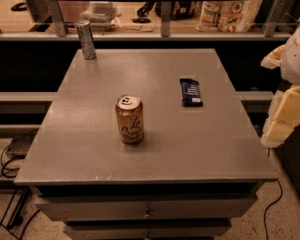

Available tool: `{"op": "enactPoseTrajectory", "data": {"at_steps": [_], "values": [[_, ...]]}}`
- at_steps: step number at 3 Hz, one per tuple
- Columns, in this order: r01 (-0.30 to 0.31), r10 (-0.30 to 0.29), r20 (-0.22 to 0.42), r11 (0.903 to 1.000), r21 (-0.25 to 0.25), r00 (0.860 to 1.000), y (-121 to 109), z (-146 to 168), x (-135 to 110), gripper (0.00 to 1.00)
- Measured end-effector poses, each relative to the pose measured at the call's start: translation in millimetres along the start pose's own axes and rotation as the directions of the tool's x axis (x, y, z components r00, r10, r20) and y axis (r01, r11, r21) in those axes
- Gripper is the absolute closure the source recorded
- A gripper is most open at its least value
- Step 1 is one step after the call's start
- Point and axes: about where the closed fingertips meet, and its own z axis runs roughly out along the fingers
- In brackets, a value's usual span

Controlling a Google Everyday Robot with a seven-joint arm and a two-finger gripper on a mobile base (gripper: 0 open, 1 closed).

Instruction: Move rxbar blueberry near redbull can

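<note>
Pincer [282, 123] off grey bench's [93, 159] right edge, fully open; flat navy-wrapped rxbar blueberry [191, 92] lies right, slim silver redbull can [86, 40] at far-left corner.

You see a gold can [129, 118] standing upright mid-table [197, 145], drawers [147, 209] beneath, and a printed bag [226, 14] on the ledge behind.

Grey flat-topped table [93, 154], drawers below. Tall slim silver-grey redbull can [86, 40] stands upright at the far left corner. Flat dark navy-blue rxbar blueberry [191, 92] lies right of centre, white patch at its near end, well apart from that can. Short gold can with cursive script [129, 118] stands upright near centre. Cream-and-white gripper [282, 117] at right edge, beside the table, touching nothing.
</note>
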Motion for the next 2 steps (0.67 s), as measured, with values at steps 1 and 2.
{"op": "enactPoseTrajectory", "data": {"at_steps": [1,2], "values": [[0.0,0.0,0.0,1.0,0.0,1.0,0,0,0,0.0],[-0.037,0.036,0.065,0.9991,0.02,0.997,-13,3,-2,0.0]]}}
